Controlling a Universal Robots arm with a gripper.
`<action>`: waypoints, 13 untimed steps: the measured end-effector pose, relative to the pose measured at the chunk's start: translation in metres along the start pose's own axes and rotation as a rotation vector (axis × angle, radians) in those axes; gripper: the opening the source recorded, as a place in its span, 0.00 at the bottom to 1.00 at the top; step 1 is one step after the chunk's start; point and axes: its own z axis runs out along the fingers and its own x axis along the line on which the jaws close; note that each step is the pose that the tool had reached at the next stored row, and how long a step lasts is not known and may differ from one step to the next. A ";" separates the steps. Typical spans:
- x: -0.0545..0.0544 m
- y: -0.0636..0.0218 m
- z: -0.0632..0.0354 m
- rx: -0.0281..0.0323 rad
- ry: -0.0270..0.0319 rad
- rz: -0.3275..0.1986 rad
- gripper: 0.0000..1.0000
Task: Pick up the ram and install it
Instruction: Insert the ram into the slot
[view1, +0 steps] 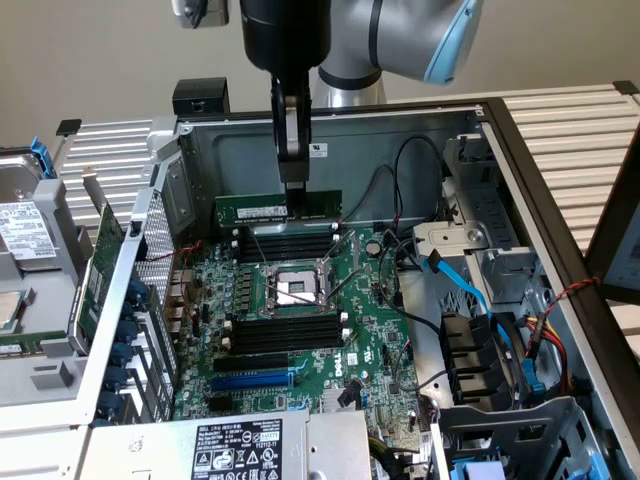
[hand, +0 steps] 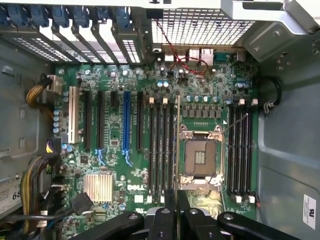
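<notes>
Over the motherboard (view1: 330, 340), inside the open case (view1: 420, 130): noted arm (view1: 350, 40) pointing straight down, gripper (view1: 292, 186) vertical. Found jaws clenched on the ram (view1: 250, 210), grasping its upper edge near mid-length. Held level, standing on its long edge, above the black slots (view1: 290, 243) beyond the socket (view1: 290, 290) in the exterior view; not seated. Seen edge-on from the wrist, parallel to the slots.

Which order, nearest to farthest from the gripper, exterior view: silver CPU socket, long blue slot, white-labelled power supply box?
1. silver CPU socket, mid-board, under the gripper holding the green ram.
2. long blue slot, lower on the board.
3. white-labelled power supply box, bottom edge.
</notes>
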 end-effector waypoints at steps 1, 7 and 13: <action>0.000 0.0002 0.0015 0.0000 0.0007 0.000 0.13; 0.000 0.0010 0.0100 0.0007 0.0113 0.000 0.13; -0.001 0.0021 0.0207 0.0008 0.0167 0.000 0.13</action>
